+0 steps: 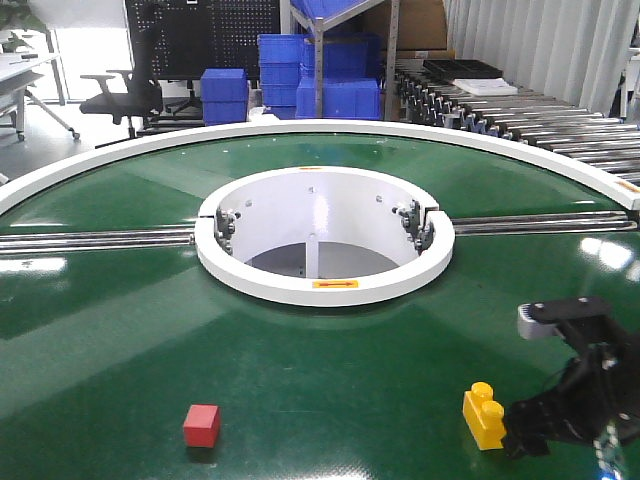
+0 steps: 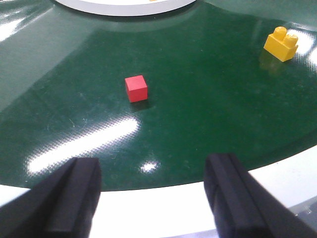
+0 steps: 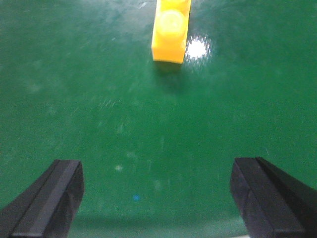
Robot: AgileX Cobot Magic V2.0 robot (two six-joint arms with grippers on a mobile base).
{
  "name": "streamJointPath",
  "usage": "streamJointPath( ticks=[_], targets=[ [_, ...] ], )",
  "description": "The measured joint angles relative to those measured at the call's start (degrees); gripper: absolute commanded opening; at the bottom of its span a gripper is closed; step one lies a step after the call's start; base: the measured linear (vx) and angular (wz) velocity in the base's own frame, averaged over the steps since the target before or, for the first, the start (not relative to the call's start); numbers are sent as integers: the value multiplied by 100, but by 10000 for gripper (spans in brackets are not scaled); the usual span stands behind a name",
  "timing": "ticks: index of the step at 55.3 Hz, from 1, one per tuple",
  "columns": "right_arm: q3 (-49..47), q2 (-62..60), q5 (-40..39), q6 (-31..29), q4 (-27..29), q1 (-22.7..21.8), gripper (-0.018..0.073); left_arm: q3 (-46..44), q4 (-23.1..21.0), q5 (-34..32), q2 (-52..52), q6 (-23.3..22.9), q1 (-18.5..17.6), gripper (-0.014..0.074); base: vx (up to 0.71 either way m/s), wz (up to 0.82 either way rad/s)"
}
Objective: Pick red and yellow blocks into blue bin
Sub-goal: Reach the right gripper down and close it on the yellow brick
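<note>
Right gripper [image 3: 157, 173], jaws wide and empty, faces the yellow brick [image 3: 171, 37] just ahead on the green table [image 1: 120, 330]; centring the brick between the jaws before closing should give a square grip. Left gripper [image 2: 151, 173], open less wide and also empty, faces the red cube [image 2: 136, 88] farther in; the blue bin cannot be identified here.

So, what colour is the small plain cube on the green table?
The small plain cube is solid red; the left wrist view shows it best.
</note>
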Motion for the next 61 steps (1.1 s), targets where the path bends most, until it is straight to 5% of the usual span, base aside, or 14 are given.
streamJointPath(
  ticks=[57,61],
  targets=[
    [-2374,3162,-483,-162,-55,135,589,0,56,0,0,0,0,543,0,0],
    [-2404,3200,-525,-157,-108,135,431,0,58,0,0,0,0,543,0,0]
  ],
)
